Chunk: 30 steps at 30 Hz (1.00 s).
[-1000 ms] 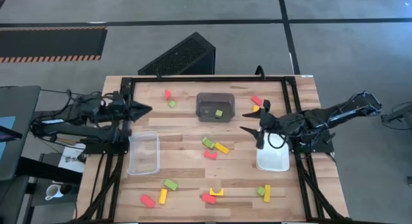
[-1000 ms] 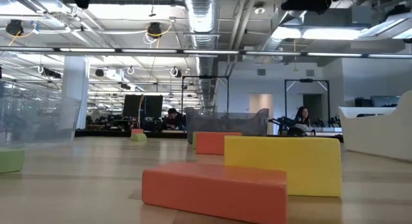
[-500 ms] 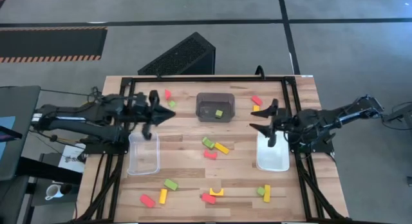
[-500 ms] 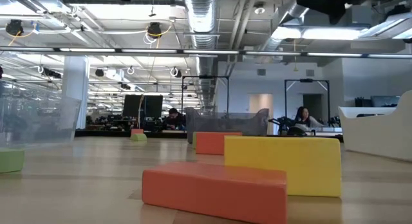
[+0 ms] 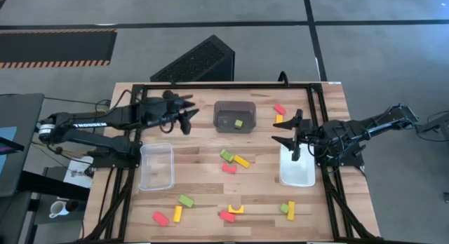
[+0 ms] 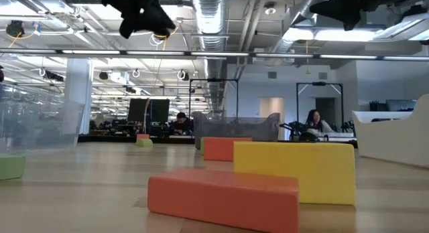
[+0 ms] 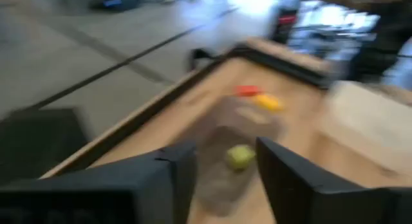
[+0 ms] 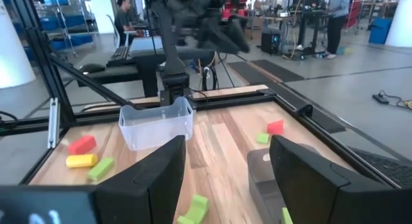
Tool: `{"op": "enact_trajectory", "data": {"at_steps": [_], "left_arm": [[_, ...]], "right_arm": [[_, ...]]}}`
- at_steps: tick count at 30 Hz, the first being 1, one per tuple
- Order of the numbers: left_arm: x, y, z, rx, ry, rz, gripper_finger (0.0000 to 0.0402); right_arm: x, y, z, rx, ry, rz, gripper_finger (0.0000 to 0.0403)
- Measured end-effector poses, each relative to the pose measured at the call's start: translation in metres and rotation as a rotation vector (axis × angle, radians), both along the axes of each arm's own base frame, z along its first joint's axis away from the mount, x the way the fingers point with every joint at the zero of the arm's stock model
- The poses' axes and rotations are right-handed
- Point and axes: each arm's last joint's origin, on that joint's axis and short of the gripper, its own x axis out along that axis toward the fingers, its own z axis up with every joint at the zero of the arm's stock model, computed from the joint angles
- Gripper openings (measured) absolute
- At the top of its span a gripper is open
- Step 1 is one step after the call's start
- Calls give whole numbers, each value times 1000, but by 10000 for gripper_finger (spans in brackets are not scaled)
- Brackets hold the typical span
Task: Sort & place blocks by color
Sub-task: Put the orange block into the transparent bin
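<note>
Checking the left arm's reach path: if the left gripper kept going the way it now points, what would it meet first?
Probably the dark grey bin holding a light green block; the left gripper, jaws apart, points at it, though its height above it is unclear.

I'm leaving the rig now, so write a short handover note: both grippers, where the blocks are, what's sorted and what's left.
Left gripper: open, empty, above the table's far left, near the dark grey bin.
Right gripper: open, empty, over the far end of the white bin.
Done: one green block lies in the dark grey bin.
Clear bin and white bin look empty.
Left: red, yellow and green blocks loose on the table: a centre cluster, a near-edge row, and a red and yellow pair at the far right.
</note>
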Motion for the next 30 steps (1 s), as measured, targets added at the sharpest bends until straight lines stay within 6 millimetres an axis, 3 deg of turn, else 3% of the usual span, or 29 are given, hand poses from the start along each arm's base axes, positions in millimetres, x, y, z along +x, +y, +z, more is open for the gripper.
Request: {"op": "enact_trajectory", "data": {"at_steps": [5,9,16,22,30], "left_arm": [[-4,16,-9,110,133,362,235],[1,20,-19,108,177,439,265],[7,62,-46,-158,225,358,273],[-2,104,-68,-287,278,427,273],[-12,139,-96,-411,338,496,273]], "right_arm": [[0,0,0,6,-3,0,248],[0,0,0,7,1,0,248],[1,0,-1,4,10,-1,248],[2,1,-2,2,18,-1,248],[2,0,-2,-5,16,-1,248]]}}
